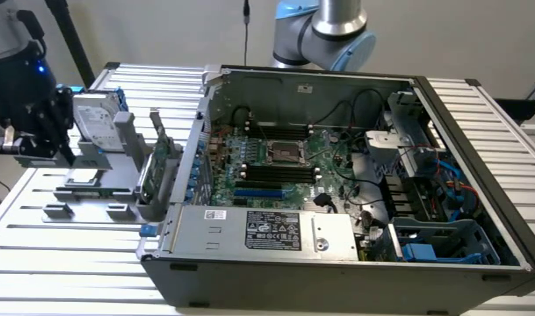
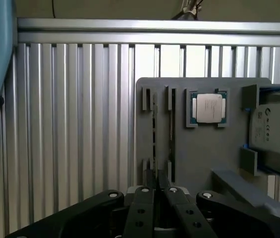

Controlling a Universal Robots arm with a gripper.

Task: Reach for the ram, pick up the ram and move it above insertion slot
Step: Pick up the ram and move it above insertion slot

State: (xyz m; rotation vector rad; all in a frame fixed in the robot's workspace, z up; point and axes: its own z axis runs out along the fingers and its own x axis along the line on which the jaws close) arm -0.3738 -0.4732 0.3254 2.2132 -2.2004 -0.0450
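Ram upright in holder slot, CPU beside.

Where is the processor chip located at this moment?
The processor chip lies flat in a recess of the grey holder tray, between the tray's narrow slots and the hard drive; in the exterior view, the tray is left of the computer case.

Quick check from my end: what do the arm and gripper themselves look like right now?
The arm has a silver-grey tube and light blue joint caps. The gripper is black, with bolted linkage bars and narrow dark fingers. A black wrist unit shows a small blue light.
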